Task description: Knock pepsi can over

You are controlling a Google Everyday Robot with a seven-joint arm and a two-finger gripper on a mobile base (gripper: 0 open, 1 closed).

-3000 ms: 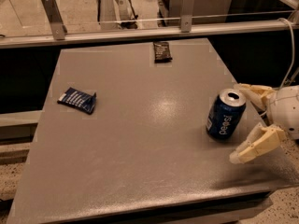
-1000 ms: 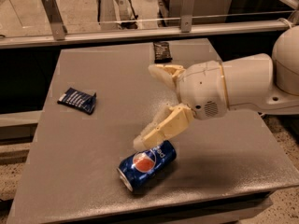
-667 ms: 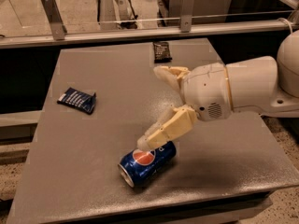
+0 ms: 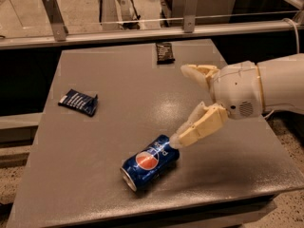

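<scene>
Tool beside sideways pepsi can

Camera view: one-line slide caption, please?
Pepsi can lies on its side on the grey table, open claw beside its upper-right end.

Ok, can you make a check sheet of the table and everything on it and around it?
Surface: grey table, flat and a bit shiny.
Job's things: pepsi can lies on its side near the front edge, silver top pointing front-left.
Clutter: blue snack packet on the left; dark snack packet at the back edge.
Gripper: gripper reaches in from the right, fingers open, lower fingertip right at the can's far end.
Cables: pale cable at the right edge, behind the arm.
Surroundings: metal rail behind the table, light floor beyond it.
</scene>
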